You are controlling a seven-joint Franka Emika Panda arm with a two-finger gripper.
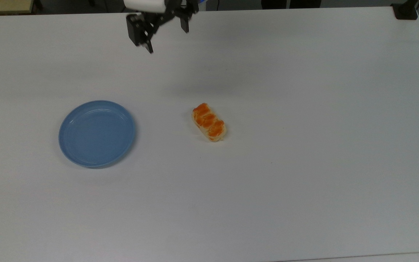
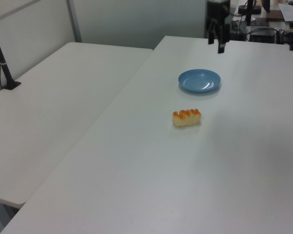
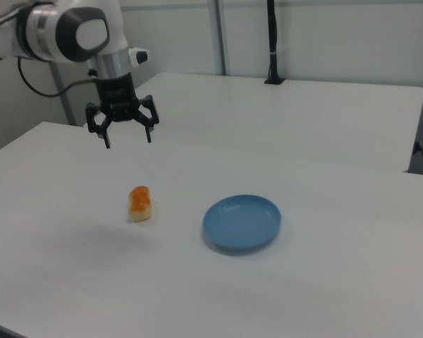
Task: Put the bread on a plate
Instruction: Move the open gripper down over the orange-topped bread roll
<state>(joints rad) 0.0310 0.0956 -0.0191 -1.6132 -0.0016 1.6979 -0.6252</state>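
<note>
One bread [image 1: 209, 122], one plate [image 1: 97, 133] (apart), one end effector [image 3: 127, 140] spread wide, holding nothing

The top view looked almost straight down on the white table [image 1: 304, 182], with the arm's side along its upper edge. The left view stood off one short end, raised, looking along the table's length toward the far clutter. The right view stood at the opposite side, lower and nearer, facing the arm and a second table [image 3: 303, 113] behind. All three shared the table's middle, where the plate [image 1: 97, 133] and the bread [image 1: 209, 122] served as common landmarks.
</note>
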